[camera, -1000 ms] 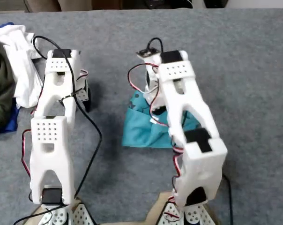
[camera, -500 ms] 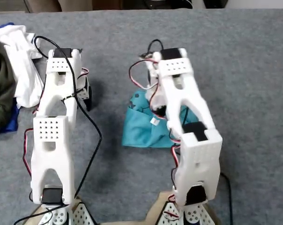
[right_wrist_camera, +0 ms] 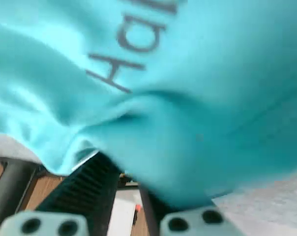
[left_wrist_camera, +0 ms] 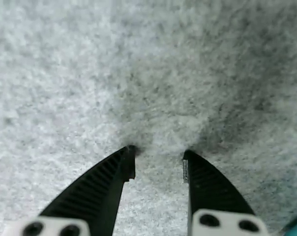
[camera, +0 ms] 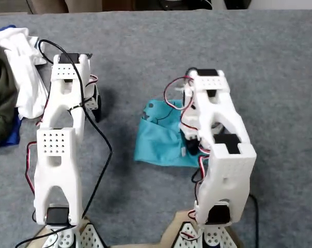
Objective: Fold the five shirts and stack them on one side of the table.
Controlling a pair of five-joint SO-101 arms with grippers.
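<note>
Right pincer (right_wrist_camera: 126, 172) clamped on crumpled teal cotton shirt (camera: 158, 142), mid-table. Left pincer (left_wrist_camera: 158, 157) jaws apart, tips down at grey felt table (left_wrist_camera: 148, 64). Heap of white, green and blue shirts (camera: 14, 82) at left edge.

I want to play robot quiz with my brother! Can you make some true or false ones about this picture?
1. The left gripper is open over the bare grey table. True.
2. The teal shirt lies under the left arm. False: it lies under the right arm.
3. The right gripper is shut on teal cloth. True.
4. The white shirt is neatly folded in the middle of the table. False: it lies crumpled at the table's edge on the left arm's side, next to a dark green shirt.
</note>
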